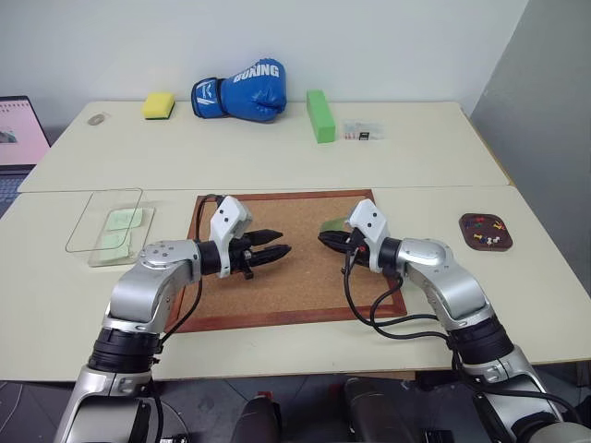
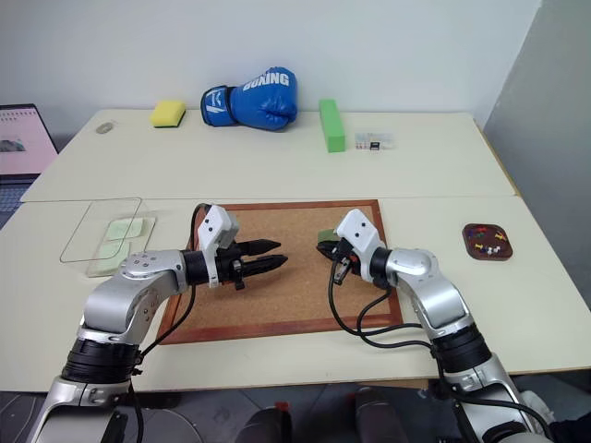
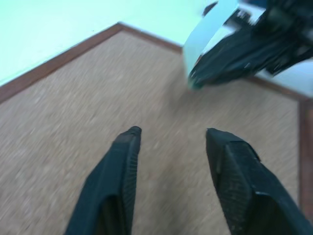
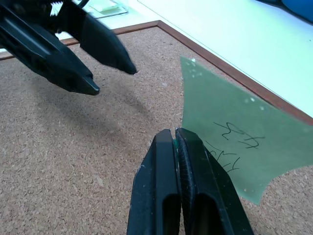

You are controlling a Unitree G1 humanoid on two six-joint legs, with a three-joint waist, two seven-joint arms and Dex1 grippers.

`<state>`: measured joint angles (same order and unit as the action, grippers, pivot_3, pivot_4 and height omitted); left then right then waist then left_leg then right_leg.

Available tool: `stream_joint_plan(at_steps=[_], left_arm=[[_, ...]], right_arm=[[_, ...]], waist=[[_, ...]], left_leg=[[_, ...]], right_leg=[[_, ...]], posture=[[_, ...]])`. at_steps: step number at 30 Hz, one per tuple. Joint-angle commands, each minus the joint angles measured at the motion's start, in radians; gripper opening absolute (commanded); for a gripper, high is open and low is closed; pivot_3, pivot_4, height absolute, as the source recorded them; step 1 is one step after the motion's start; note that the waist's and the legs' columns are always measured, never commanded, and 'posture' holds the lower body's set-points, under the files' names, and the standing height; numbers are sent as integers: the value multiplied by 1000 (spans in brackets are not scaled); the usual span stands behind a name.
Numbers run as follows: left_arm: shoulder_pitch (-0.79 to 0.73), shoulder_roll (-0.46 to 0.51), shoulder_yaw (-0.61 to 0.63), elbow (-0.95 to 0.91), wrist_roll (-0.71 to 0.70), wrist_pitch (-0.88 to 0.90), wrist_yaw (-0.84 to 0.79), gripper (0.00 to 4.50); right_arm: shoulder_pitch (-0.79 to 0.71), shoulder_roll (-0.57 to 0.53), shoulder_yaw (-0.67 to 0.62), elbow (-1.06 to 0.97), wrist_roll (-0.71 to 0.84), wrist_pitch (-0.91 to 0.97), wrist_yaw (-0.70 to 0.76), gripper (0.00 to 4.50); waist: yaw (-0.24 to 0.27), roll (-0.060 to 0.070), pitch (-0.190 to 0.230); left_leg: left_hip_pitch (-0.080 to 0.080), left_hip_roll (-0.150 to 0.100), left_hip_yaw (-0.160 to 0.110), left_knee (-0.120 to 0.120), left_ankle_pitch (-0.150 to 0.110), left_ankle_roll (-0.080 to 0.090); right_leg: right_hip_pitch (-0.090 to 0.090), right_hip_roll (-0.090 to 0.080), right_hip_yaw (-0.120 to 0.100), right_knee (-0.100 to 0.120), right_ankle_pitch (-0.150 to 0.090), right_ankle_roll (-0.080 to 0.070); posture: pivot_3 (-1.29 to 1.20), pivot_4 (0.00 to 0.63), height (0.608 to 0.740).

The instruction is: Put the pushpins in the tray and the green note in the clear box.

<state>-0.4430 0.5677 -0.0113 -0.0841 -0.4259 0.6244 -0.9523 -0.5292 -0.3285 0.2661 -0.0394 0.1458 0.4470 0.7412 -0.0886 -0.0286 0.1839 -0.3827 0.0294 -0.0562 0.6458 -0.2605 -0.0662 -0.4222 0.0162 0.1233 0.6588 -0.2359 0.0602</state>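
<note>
Now, head views: both arms reach over the corkboard [image 1: 277,277], tips facing each other with a gap between them
Left gripper [image 1: 275,251]: fingers parted, nothing between them, above the cork
Right gripper [image 1: 329,239]: clamped on the green note [image 1: 334,224], which stands up off the board
Clear box [image 1: 83,231]: on the table just off the board's left edge, with pale green slips lying in its nearer part
Tray [image 1: 469,228]: dark brown dish well to the right of the board, holding several pushpins [image 1: 489,235] with red, yellow and white heads
Far table: yellow sponge [image 1: 158,105], blue boxing glove [image 1: 238,92], bright green block [image 1: 320,115], small clear packet [image 1: 358,131]
Left wrist view: two black fingers [image 3: 117,171] stand apart over bare cork; the other gripper is ahead, blurred, with a pale sheet at its tip
Right wrist view: both fingers [image 4: 164,186] pressed together on one edge of the green note [image 4: 230,132], handwriting on its face, the sheet lifted clear of the cork; the opened left gripper [image 4: 110,73] is opposite; a corner of the clear box [image 4: 105,6] with a green slip shows beyond the board's frame
</note>
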Motion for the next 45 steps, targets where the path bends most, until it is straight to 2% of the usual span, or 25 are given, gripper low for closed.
stream_joint_plan(at_steps=[1, 2, 13, 17, 23, 30, 42, 45], left_arm=[[-46, -51, 32, -56, -61, 11, 40, 3186], [-52, -61, 32, -62, -71, 17, 44, 3391], [-89, -114, -61, -5, -7, -47, 73, 3391], [-120, -152, -62, 28, -8, -59, 88, 3391], [-135, -143, -58, 58, 5, -70, 87, 3391], [-127, -125, -54, 57, -1, -68, 75, 2392], [-127, -117, -59, 68, 9, -74, 70, 115], [-121, -114, -63, 75, 18, -82, 66, 4]], right_arm=[[-10, 12, 6, -46, 5, -21, 5, 0], [-10, 15, 9, -50, 4, -19, 4, 0], [-10, 46, 36, -107, 3, 3, 0, 0], [-12, 61, 51, -138, 6, 22, -3, 0], [-12, 64, 52, -153, 5, 33, -6, 0], [-15, 65, 48, -155, 6, 34, -4, 0], [-21, 72, 46, -150, 5, 30, -3, 0], [-20, 70, 45, -155, 5, 31, -4, 0]], waist=[[1, 0, 0], [1, 0, 0], [2, 0, 0], [2, 0, 0], [1, 0, 0], [2, 0, 0], [2, 0, 0], [2, 0, 0]], left_leg=[[0, 0, 0, 0, 0, 0], [0, 0, 0, 0, 0, 0], [0, 0, 0, 0, 0, 0], [0, 0, 0, 0, 0, 0], [0, 0, -1, 0, 0, 0], [0, 0, -1, 0, 0, 0], [0, 0, -1, 0, 0, 0], [0, 0, -1, 0, 0, 0]], right_leg=[[0, 0, 0, 0, 0, 0], [0, 0, 0, 0, 0, 0], [0, 0, 0, 0, 0, 0], [0, 0, 0, 0, 0, 0], [0, 0, 0, 0, 0, 0], [0, 0, 0, 0, 0, 0], [0, 0, 0, 0, 0, 0], [0, 0, 0, 0, 0, 0]], posture=[[0, 150, 740], [0, 150, 740], [0, 150, 740], [0, 150, 740], [0, 150, 740], [0, 150, 740], [0, 150, 740], [0, 150, 740]])
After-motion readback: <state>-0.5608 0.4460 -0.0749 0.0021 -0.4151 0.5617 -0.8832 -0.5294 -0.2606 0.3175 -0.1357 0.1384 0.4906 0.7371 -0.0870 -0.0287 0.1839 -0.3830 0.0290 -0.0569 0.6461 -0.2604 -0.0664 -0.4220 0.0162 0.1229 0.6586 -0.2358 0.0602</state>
